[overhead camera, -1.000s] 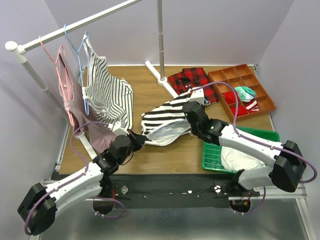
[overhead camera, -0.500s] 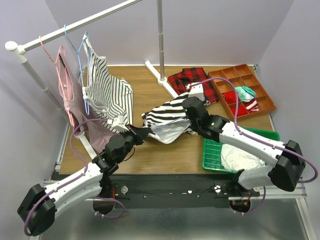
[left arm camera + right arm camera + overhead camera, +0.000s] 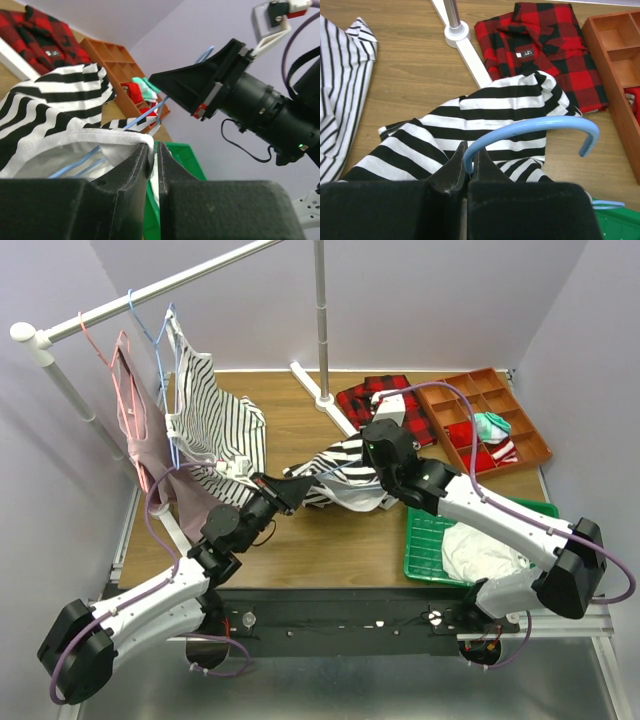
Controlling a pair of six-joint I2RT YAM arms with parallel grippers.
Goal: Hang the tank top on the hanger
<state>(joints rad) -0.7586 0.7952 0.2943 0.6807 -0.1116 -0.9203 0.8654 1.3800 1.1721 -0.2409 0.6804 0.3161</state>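
The step in hand looks like threading: the hanger (image 3: pixel 540 127) is being worked inside the tank top (image 3: pixel 335 475) so that the straps can seat on its shoulders. The right tool (image 3: pixel 471 152) is clamped tight on the root of the blue hook, which curves out over the striped cloth. The left tool (image 3: pixel 151 147) stands at a narrow gap with the top's white hem at its tips; I cannot tell whether it grips the hem or merely touches it. The top hangs bunched between the two tools above the middle of the counter (image 3: pixel 330 540), its lower folds apparently resting on the wood, just beside the red plaid shirt (image 3: pixel 540 45). It is limp and crumpled, with bold black-and-white bands outside and a pale grey inside that gapes toward the left wrist view, blue wire running through the opening. Next, I judge, the hem needs drawing up and toward the hook, taut enough for each strap to slide over a hanger end without bunching.
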